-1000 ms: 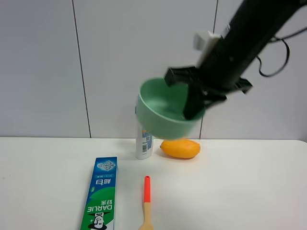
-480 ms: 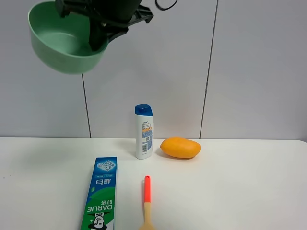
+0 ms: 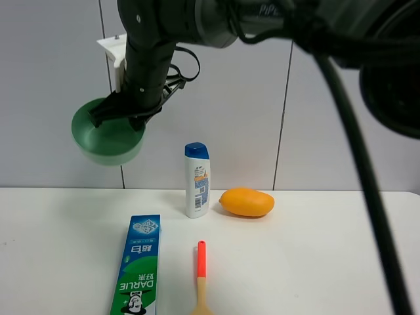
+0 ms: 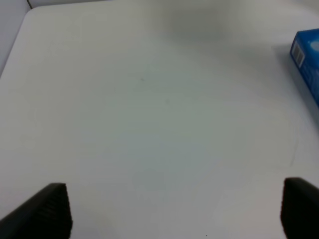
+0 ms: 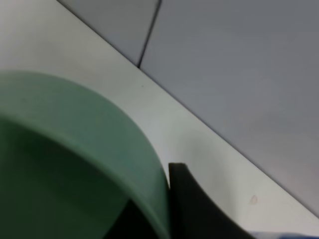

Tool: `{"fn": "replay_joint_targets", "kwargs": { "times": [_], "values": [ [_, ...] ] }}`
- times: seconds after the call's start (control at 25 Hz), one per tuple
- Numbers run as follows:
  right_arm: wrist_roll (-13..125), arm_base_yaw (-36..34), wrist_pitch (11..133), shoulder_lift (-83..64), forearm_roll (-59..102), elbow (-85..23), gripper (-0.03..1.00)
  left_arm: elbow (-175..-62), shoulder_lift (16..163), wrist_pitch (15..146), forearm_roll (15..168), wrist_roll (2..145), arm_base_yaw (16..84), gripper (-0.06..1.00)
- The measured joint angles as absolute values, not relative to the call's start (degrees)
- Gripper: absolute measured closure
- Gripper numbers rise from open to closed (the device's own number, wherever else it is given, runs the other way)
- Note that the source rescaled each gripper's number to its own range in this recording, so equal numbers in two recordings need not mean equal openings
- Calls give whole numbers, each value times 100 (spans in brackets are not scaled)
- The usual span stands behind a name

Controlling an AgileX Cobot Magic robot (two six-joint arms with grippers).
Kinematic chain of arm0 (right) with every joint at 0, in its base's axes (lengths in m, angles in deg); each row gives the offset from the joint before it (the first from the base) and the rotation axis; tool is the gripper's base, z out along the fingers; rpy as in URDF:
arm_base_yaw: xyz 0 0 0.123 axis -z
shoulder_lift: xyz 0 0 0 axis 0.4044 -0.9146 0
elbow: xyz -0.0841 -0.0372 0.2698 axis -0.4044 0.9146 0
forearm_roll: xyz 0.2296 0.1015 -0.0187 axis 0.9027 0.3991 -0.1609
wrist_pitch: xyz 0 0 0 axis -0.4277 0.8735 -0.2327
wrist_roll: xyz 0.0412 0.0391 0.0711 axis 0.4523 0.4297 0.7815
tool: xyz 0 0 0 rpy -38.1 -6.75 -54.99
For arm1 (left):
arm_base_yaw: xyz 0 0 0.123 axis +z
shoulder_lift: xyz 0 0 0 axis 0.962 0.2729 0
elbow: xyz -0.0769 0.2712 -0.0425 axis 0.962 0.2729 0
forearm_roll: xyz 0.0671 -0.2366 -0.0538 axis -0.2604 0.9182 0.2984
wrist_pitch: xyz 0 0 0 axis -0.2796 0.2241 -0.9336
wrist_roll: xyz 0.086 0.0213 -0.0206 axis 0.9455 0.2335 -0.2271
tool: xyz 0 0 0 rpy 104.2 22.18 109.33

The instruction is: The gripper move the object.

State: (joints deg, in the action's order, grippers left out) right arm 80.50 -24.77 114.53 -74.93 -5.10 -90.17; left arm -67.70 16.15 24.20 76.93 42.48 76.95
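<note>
- Bowl (image 3: 108, 139): mint-green, held in mid-air, above and to the left of the shampoo bottle (image 3: 197, 180), well clear of the table (image 3: 328, 262).
- Right gripper (image 3: 123, 120): clamped on the bowl's rim, one black finger (image 5: 199, 209) tight against the green wall in the wrist view.
- Left gripper (image 4: 174, 199): fingers spread wide apart, gripping nothing, over the white table surface.
- Mango (image 3: 247, 202): on the table, just right of the shampoo bottle.
- Toothpaste box (image 3: 139, 262): lying flat, in front of the shampoo bottle and to its left.
- Red-tipped utensil (image 3: 201, 275): lying flat, straight in front of the shampoo bottle.
</note>
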Motion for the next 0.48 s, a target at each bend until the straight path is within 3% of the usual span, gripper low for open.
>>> {"fn": "replay_joint_targets", "kwargs": {
  "times": [0.48],
  "values": [
    [9176,-2382,10526,-8027,-1692,-9041,97,-6770,1615,2420,7699,4248,7695,-6]
  ]
}}
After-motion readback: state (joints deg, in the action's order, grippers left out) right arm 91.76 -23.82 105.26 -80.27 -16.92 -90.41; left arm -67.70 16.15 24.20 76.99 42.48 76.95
